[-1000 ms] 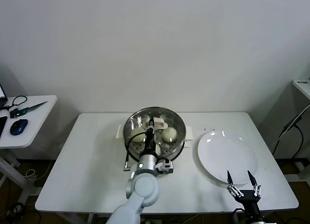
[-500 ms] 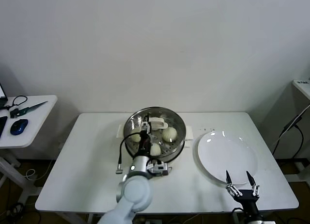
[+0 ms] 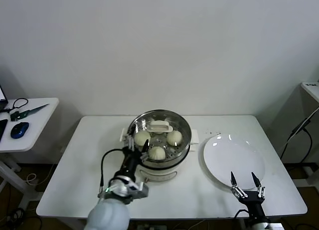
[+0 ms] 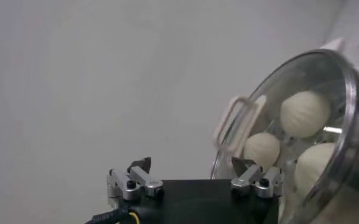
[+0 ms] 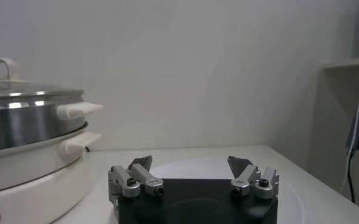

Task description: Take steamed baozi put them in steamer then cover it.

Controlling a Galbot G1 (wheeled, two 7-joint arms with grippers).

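L claw (image 3: 138, 146) let go lid (image 3: 158, 126), backed off.

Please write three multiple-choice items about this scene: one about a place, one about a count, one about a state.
1. Where is the white plate?
A. on the side table
B. to the robot's right of the steamer
C. under the steamer

2. How many baozi show through the glass lid in the head view?
A. one
B. six
C. three

3. The steamer is:
A. covered by the glass lid
B. uncovered
C. tipped over

Answers: B, the plate lies beside the steamer on its right; C, three buns are visible; A, the lid sits on the pot.
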